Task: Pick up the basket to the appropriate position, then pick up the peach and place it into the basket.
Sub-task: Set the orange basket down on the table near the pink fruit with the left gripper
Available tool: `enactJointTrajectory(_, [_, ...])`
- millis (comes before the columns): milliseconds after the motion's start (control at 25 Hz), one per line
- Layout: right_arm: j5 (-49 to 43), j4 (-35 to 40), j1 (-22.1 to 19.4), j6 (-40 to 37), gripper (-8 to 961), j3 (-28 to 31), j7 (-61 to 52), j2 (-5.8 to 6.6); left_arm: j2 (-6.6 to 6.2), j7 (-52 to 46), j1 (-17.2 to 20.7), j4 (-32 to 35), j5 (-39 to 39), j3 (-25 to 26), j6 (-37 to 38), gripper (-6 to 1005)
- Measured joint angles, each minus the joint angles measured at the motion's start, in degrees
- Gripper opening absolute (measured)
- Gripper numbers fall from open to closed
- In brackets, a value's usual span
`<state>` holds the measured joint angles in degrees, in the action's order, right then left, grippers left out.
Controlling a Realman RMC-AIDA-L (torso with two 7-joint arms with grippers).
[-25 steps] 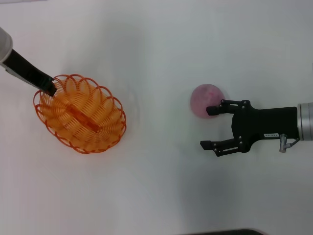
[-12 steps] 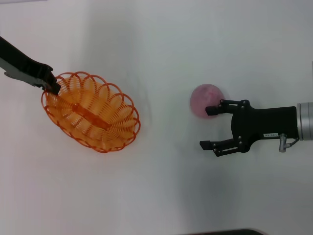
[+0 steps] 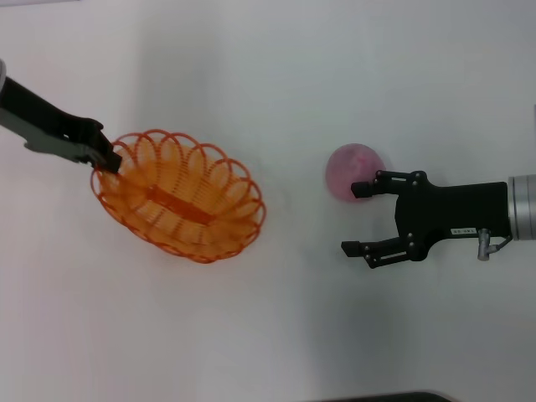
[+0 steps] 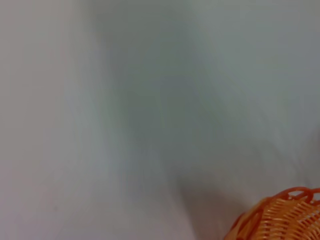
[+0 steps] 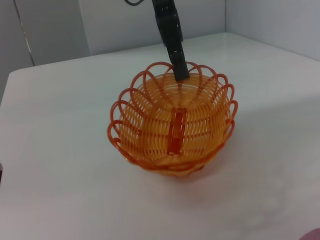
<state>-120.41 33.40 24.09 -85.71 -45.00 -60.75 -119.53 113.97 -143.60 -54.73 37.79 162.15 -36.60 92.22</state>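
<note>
One white table [image 3: 276, 75], spread under everything. One orange basket [image 3: 179, 195] over the table's left half, oval, tilted with its long axis running from upper left to lower right in the head view, flat strip visible along its bottom; seen end-on from the right wrist view [image 5: 172, 125], held upright just above the surface with its scalloped rim all round.

Two arms, one from each side. Left arm reaching in low from the left edge, dark and slanted down toward the basket, with the left gripper [image 3: 104, 157] at the basket's near-left end, clamped onto the rim there; from the right wrist view the same gripper [image 5: 178, 69] at the far rim, fingers closed over a loop. Only a corner of the basket [image 4: 280, 217] in the left wrist view, the rest plain table.

Right arm stretched in level from the right edge, wrist horizontal, right gripper [image 3: 358, 219] spread wide and holding nothing. Upper finger tip overlapping the lower right edge of the fruit; touching or just above, cannot tell. Lower finger well clear of it.

One peach [image 3: 355, 172], pink and round, resting on the table right of centre, well apart from the basket.
</note>
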Motion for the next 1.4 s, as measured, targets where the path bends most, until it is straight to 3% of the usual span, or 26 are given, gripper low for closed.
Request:
enactJointTrajectory(200, [0.0,0.0,-0.02,0.0,954,0.0,-0.07,0.04,-0.25,-0.24,2.8,-1.09,-3.17,3.91,2.12,91])
enactJointTrajectory(480, [0.0,0.0,-0.02,0.01,953,0.0,-0.07,0.09,0.51,-1.82,8.27,-1.17,-8.85,8.7,2.64,90])
enactJointTrajectory(680, [0.0,0.0,-0.01,0.02,953,0.0,-0.07,0.09,1.5,-2.55,12.66,0.16,-13.1,10.48,2.0,89])
enactJointTrajectory(840, [0.0,0.0,-0.02,0.02,953,0.0,-0.07,0.09,3.26,-3.02,15.26,3.25,-14.37,10.5,1.21,89])
enactJointTrajectory(1160, [0.01,0.0,0.07,0.01,952,0.03,-0.07,0.08,4.33,-3.21,16.29,4.85,-14.81,10.32,0.86,88])
enactJointTrajectory(1400, [0.0,0.0,0.03,0.02,953,0.32,-0.07,0.0,8.89,-3.51,18.62,13.94,-14.41,9.92,-0.06,87])
